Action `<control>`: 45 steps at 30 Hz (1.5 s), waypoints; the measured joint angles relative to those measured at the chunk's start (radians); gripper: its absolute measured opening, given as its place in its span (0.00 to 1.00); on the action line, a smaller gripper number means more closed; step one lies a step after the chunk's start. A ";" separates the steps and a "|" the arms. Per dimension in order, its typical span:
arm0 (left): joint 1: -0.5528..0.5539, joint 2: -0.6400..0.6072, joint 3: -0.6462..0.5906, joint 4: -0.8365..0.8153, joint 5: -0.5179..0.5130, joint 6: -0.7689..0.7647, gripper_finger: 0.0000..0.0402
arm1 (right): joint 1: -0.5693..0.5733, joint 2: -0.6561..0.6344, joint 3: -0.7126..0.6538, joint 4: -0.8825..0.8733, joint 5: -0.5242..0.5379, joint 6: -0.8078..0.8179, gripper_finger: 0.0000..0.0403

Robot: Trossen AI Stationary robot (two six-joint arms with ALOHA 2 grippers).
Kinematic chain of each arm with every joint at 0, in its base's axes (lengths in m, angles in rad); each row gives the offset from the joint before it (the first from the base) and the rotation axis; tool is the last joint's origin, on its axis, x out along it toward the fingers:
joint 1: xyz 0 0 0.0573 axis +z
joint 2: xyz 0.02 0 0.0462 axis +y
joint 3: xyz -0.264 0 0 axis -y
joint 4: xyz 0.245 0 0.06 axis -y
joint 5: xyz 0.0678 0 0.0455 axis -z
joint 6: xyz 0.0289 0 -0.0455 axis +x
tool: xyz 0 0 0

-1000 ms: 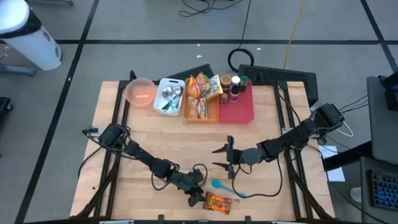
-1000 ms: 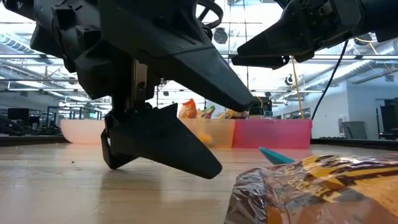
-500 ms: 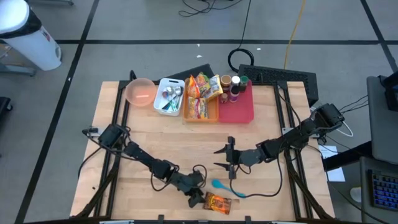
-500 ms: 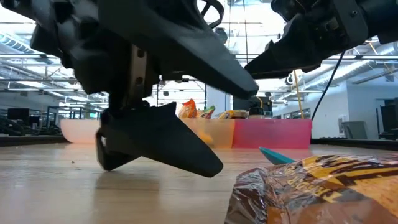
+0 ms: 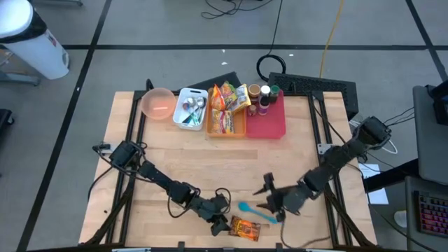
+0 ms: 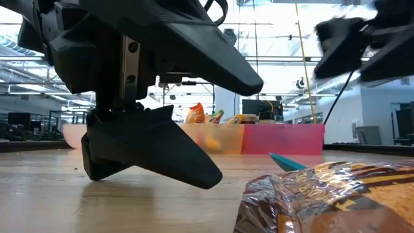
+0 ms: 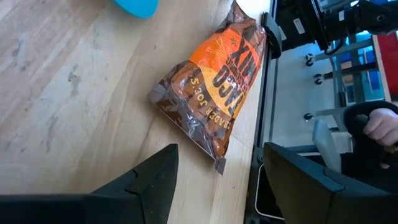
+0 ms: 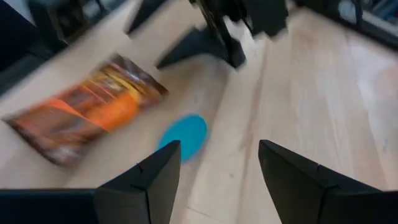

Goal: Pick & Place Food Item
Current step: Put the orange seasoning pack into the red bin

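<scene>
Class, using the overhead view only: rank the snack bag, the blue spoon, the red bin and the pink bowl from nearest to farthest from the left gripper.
From the left gripper:
1. Snack bag, beside it at the near edge.
2. Blue spoon, just beyond, toward the right arm.
3. Red bin, far side, right of centre.
4. Pink bowl, far-left corner.

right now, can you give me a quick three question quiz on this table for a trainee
1. True or false: the orange snack bag lies in the orange bin at the far side of the table.
2. Which claw is nearer the snack bag? A) left claw B) right claw
3. Fill in: the blue spoon lies on the ______, between the two claws.

Key
1. False. The bag lies on the bare wood at the near edge, and neither claw holds it.
2. A. The left claw sits right beside the bag with its fingers open; the right claw, also open, is over by the spoon.
3. Table.
</scene>
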 joint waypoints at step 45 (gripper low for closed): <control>-0.015 0.000 -0.002 0.022 -0.040 -0.065 0.61 | 0.196 0.451 0.229 0.120 0.122 -0.042 0.52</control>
